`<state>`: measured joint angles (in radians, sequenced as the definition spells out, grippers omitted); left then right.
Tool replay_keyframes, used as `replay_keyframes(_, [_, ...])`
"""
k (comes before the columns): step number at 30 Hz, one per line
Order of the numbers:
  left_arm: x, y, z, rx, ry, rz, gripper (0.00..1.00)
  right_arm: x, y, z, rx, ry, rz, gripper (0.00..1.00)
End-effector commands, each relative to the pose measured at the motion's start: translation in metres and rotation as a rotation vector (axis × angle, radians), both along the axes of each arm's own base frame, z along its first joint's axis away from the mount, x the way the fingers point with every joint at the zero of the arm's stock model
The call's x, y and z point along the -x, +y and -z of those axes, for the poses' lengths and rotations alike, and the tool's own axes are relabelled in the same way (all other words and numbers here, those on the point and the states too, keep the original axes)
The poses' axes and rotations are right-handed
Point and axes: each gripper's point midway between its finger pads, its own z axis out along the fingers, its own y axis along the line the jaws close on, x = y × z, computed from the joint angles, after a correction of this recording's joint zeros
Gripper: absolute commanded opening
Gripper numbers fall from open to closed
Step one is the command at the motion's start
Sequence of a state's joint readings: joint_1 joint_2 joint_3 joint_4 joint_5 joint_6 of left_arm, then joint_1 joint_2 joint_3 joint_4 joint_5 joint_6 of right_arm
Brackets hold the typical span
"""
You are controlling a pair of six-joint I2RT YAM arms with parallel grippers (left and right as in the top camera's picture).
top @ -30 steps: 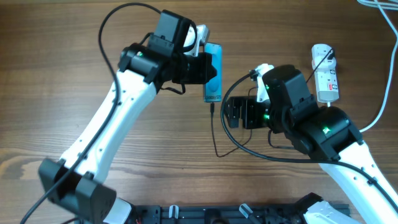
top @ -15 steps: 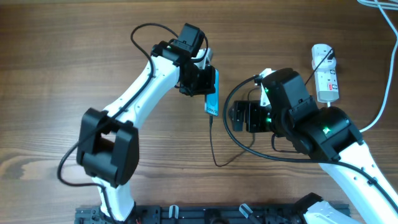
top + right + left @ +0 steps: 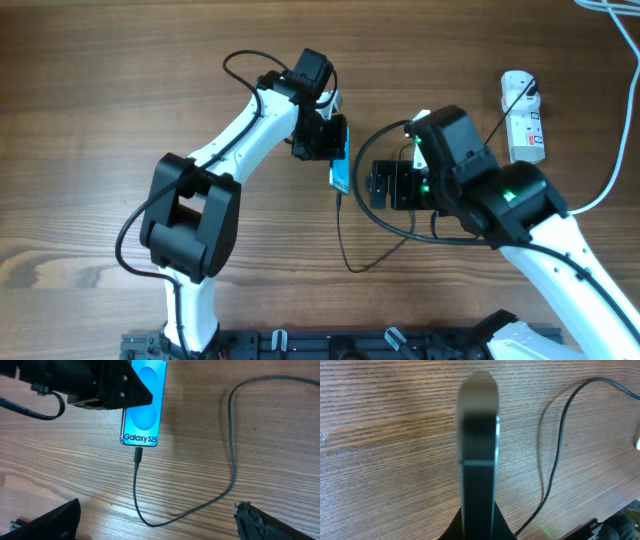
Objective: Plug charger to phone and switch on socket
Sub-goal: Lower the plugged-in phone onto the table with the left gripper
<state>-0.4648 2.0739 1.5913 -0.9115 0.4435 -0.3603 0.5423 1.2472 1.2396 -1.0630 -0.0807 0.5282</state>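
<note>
While the left gripper (image 3: 332, 140) is clamped on the phone (image 3: 146, 410), the step in hand is judged to be lowering the phone to the table, with the charger (image 3: 138, 455) already plugged in at its near end. The connector tip lies in line with that end and is plugged into it. Whether it is fully home cannot be told from these views.

To do the step well:
- The phone should be kept steady so the plug does not shift.
- The right gripper (image 3: 372, 186) should stay clear of the connector and the thin cable.
- The phone should go down gently, with the left grip kept closed until it rests on the table.
- The slack loop of cable on the table (image 3: 100, 100) should be left free to avoid side pull on the tip.

Left arm: it reaches to the far centre with its wrist turned, and its jaws are closed across the phone's upper part. The phone stands tilted on one long edge, seen edge-on from the left wrist, with its screen turned to the right.

Right arm: it sits just right of the connector with its jaws wide apart and holds nothing.

The socket (image 3: 522, 122) lies at the far right, well apart from both grippers and not yet switched.
</note>
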Motion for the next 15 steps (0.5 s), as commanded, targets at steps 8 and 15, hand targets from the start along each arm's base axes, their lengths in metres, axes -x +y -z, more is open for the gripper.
replay_keyframes(8, [0.001,0.011,0.015,-0.059,0.01,-0.03,0.04,-0.004,0.007,0.013,-0.007,0.072,0.018,1.0])
replay_keyframes(15, [0.005,0.012,0.027,-0.058,0.018,-0.047,0.04,-0.003,0.011,0.017,-0.015,0.092,0.009,1.0])
